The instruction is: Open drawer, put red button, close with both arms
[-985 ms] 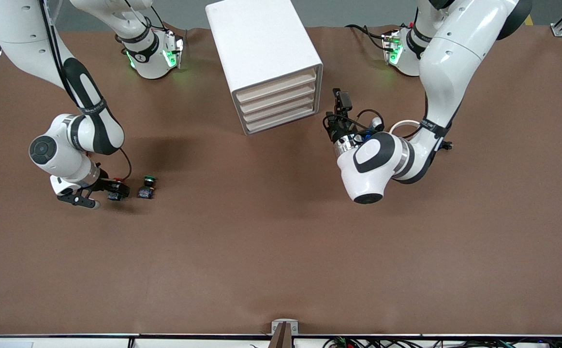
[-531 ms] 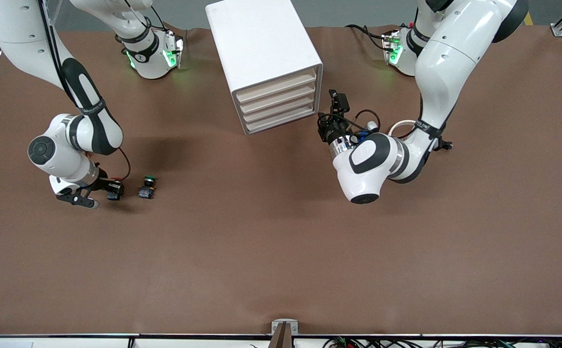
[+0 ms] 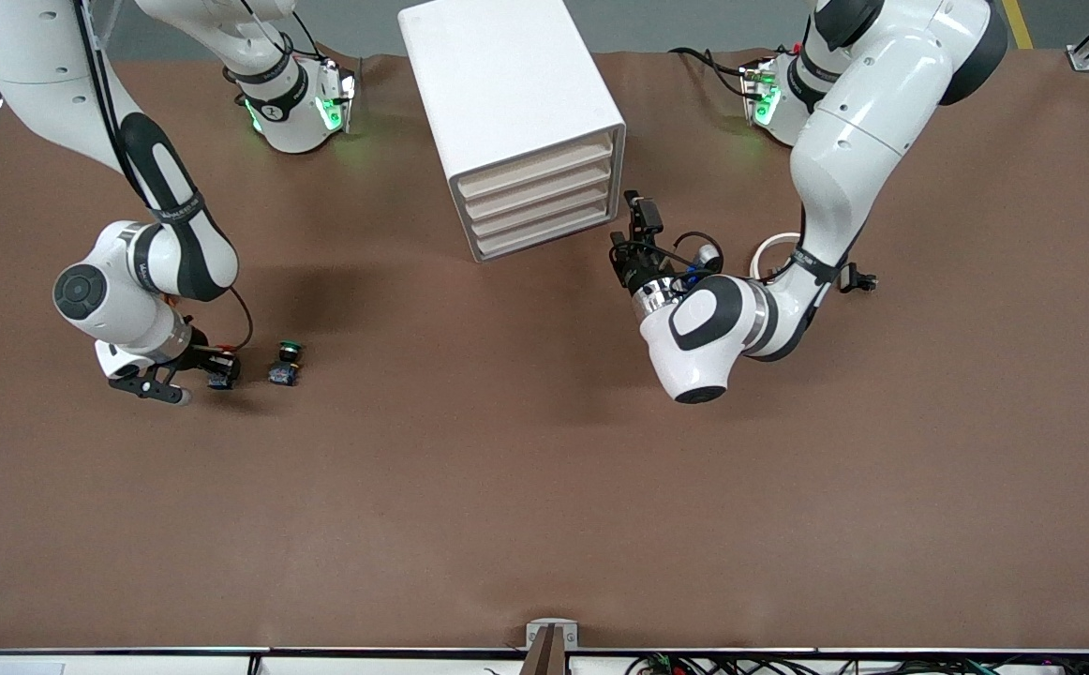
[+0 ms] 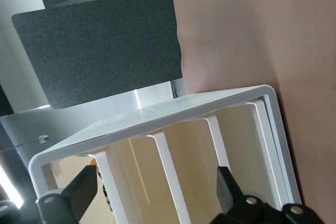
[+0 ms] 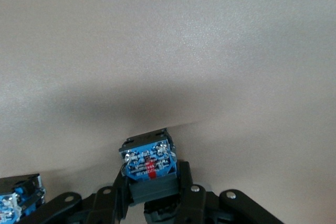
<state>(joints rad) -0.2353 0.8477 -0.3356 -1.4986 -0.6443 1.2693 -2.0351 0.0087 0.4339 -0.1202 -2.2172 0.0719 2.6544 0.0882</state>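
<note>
The red button (image 3: 218,380) is held in my right gripper (image 3: 222,369), low over the brown table toward the right arm's end. In the right wrist view the gripper (image 5: 151,182) is shut on the button's blue-black block (image 5: 148,162); its cap is hidden. The white drawer cabinet (image 3: 507,94) stands at the table's back middle with all its cream drawers (image 3: 535,202) shut. My left gripper (image 3: 621,246) is open just in front of the cabinet's lower corner. In the left wrist view the open fingers (image 4: 79,192) frame the drawer fronts (image 4: 189,150).
A green-capped button (image 3: 286,362) lies on the table beside the right gripper, toward the middle; its block shows in the right wrist view (image 5: 18,199). A white cable loop (image 3: 777,247) lies by the left arm. The arm bases (image 3: 296,103) stand on either side of the cabinet.
The left arm has moved toward the cabinet, bringing its open gripper close to the drawer fronts. The right gripper has stayed almost still, shut on the red button.
</note>
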